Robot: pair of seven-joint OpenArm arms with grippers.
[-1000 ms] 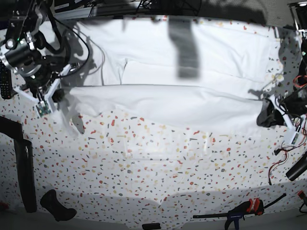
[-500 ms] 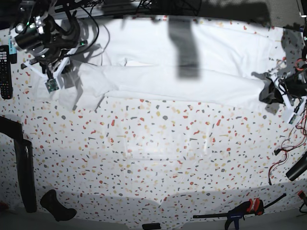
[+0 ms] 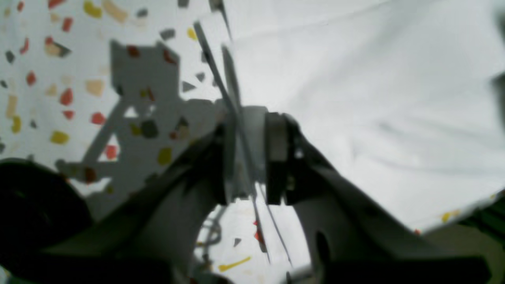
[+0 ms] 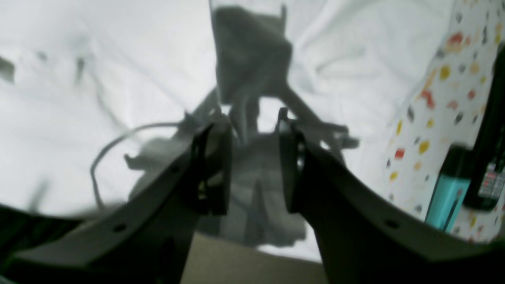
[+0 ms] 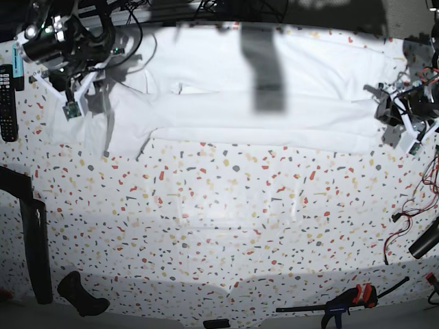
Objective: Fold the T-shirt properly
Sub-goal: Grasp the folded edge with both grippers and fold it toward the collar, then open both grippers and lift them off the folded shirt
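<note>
large plain white cloth t-shirt [image 5: 240,103] lies flat across the upper part of the base frame on the white terrazzo-speckled bench [image 5: 226,226], long axis left-right, near edge a folded band running straight across. which end is the collar: can't tell. right gripper [image 5: 68,103] at upper left, over the shirt's left end; right wrist view shows its jaws spread with a clear gap, nothing between them, cloth below [image 4: 118,59]. left gripper [image 5: 405,133] at the right edge by the shirt's right end; jaws [image 3: 252,157] slightly apart, blurred, cloth edge seen through the gap, grip not certain. black remote [image 5: 7,103] at far left edge.
</note>
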